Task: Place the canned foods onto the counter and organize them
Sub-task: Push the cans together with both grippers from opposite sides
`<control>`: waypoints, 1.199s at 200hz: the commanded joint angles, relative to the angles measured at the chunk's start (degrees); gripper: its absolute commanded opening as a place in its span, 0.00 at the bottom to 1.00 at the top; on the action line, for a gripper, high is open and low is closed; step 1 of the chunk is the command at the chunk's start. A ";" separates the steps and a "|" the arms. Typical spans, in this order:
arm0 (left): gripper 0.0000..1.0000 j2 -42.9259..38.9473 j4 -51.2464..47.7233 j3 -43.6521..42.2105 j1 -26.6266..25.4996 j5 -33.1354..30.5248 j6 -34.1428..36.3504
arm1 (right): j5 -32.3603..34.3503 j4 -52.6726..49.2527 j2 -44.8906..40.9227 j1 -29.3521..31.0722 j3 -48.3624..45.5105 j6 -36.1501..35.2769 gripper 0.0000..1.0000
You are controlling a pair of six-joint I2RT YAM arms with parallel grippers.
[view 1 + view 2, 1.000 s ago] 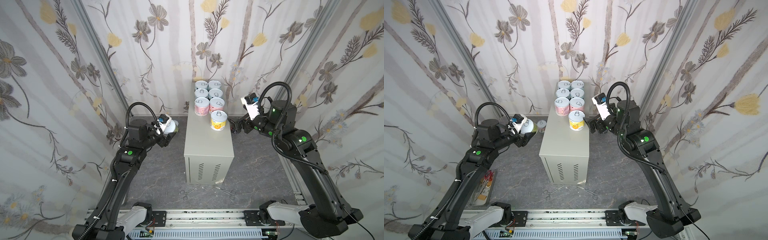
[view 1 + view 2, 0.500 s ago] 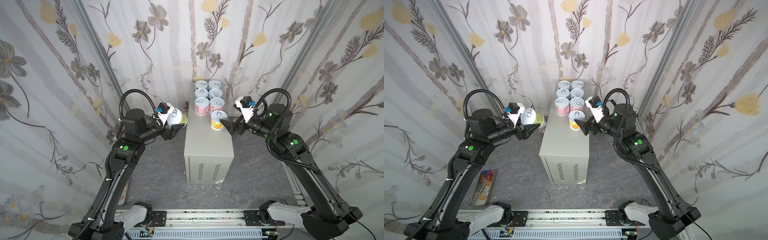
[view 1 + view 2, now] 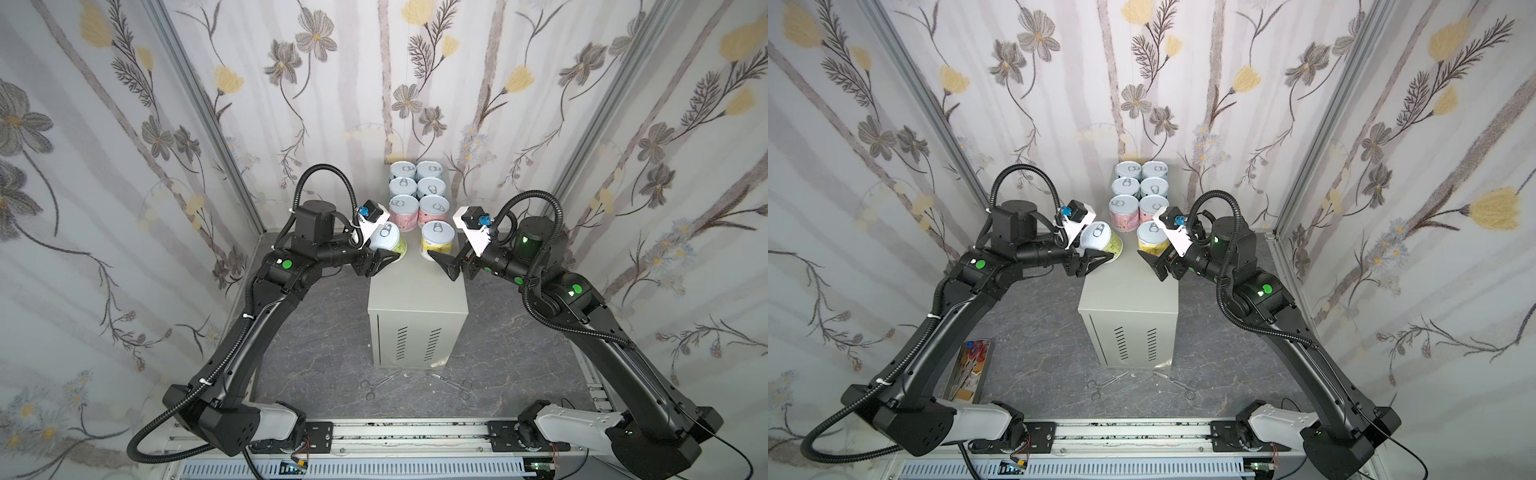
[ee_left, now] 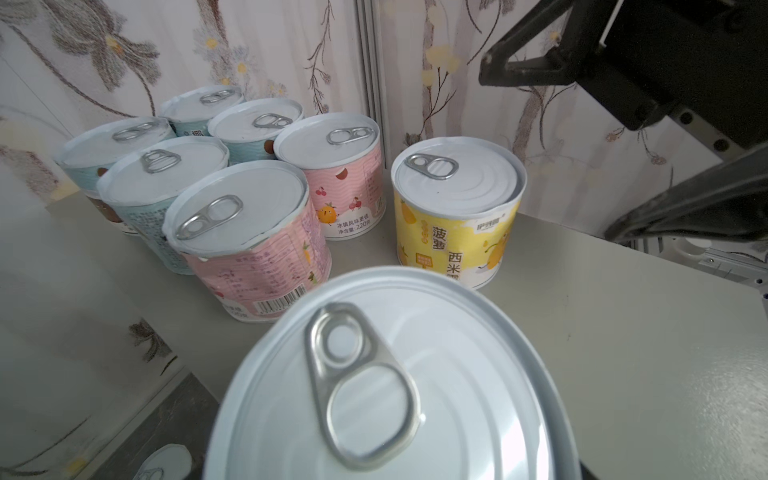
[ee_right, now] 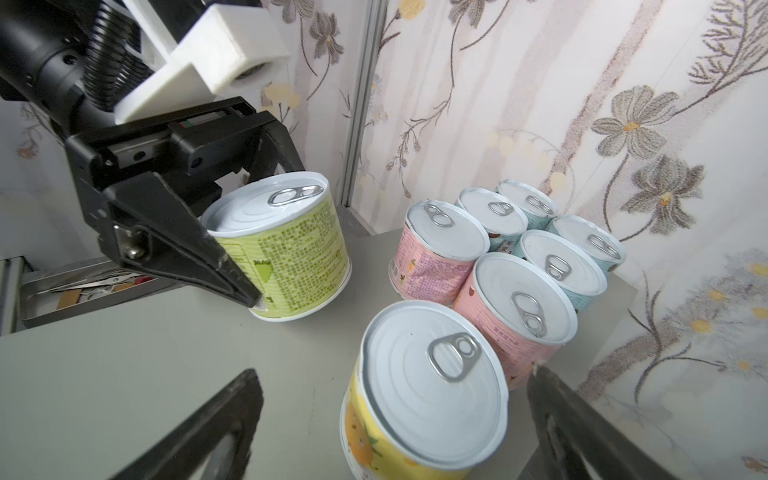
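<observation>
Your left gripper (image 5: pixel 232 253) holds the green can (image 5: pixel 286 249) at the counter (image 3: pixel 415 291) edge, and your right gripper (image 3: pixel 446 266) is wide open, holding nothing.

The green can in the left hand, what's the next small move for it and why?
Probably lower the green can onto the counter beside the yellow can, then release. The left hand holds it tilted over the counter's left edge, and the slot beside the yellow can, in front of a pink can, looks free. The right hand is open, beside the yellow can.
</observation>
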 commanded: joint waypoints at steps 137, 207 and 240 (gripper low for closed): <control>0.85 5.82 -2.10 4.16 -3.90 -9.71 4.37 | 5.56 12.97 -4.42 1.01 -11.11 8.11 0.99; 0.91 -1.68 5.84 -4.00 -3.82 -8.71 2.81 | 4.44 14.06 -4.69 1.08 -13.26 9.62 0.94; 0.92 -6.59 9.09 -9.71 -3.14 -9.43 2.96 | 8.06 18.92 -6.51 1.26 -17.87 11.75 0.91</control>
